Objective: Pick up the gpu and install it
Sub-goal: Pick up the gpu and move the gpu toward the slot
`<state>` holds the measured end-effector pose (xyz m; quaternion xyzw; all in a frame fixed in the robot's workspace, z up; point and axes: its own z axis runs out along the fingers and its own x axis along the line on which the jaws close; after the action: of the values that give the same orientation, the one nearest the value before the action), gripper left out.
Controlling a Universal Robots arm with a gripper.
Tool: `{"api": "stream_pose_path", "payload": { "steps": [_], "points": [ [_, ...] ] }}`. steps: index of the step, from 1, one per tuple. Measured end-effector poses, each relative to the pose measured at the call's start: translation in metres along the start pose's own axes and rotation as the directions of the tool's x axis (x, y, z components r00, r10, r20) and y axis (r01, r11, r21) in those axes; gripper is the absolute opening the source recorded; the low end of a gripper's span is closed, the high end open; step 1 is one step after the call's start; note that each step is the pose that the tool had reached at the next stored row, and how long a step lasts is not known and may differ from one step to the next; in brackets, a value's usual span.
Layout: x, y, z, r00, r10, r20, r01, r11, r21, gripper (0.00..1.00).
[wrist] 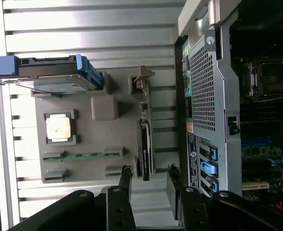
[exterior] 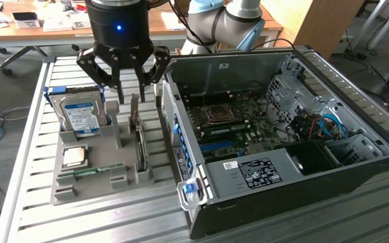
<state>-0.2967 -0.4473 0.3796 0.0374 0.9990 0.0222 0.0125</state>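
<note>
Gripper hangs above the far end of the grey holder tray, its fingers spread with nothing between them. In the wrist view the gripper lines its open gap up with the thin edge of the gpu, which stands just past the fingertips, untouched.

The gpu stands on its long edge in a slot along the tray's side nearest the computer case, at the exterior view's right of the tray. Kept upright like that, it seems meant to offer its top edge to a pinch from above (a flat-lying card would give the fingers little to close on).

The hard drive stands at the far left of the tray, and the memory stick lies nearer; both are well apart from the fingers. The case lies on its side with the lid off, so the motherboard faces upward and is probably reachable from above.
</note>
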Motion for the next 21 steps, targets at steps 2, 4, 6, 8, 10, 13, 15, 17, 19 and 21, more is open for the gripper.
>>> {"api": "stream_pose_path", "payload": {
  "steps": [2, 4, 6, 8, 10, 13, 15, 17, 19, 21],
  "points": [
    [0.0, -0.0001, 0.0029, 1.0, 0.0, -0.0001, 0.0, 1.0, 0.0, 0.43],
    [0.0, -0.0002, 0.0049, 1.0, 0.0, -0.0001, 0.0, 1.0, 0.0, 0.43],
    [0.0, -0.0002, 0.005, 1.0, 0.0, -0.0002, 0.0, 1.0, 0.0002, 0.43],
    [0.0, -0.0003, 0.005, 1.0, 0.0, -0.0002, 0.0, 1.0, 0.0002, 0.43],
    [0.0, -0.0003, 0.0051, 1.0, 0.0, -0.0001, 0.0, 1.0, 0.0001, 0.43],
    [0.0, -0.0003, 0.006, 1.0, 0.0, 0.0001, 0.0, 1.0, -0.0007, 0.43],
    [0.0, -0.0004, 0.008, 1.0, 0.0, -0.0002, 0.0, 1.0, -0.0021, 0.43],
    [0.0, -0.0005, 0.0106, 1.0, 0.0, -0.0003, 0.0, 1.0, -0.003, 0.43],
    [0.0, -0.0006, 0.013, 1.0, 0.0, -0.0004, 0.0, 1.0, -0.0038, 0.43],
    [0.0, -0.0007, 0.015, 1.0, 0.0, -0.0004, 0.0, 1.0, -0.004, 0.43]
  ]
}}
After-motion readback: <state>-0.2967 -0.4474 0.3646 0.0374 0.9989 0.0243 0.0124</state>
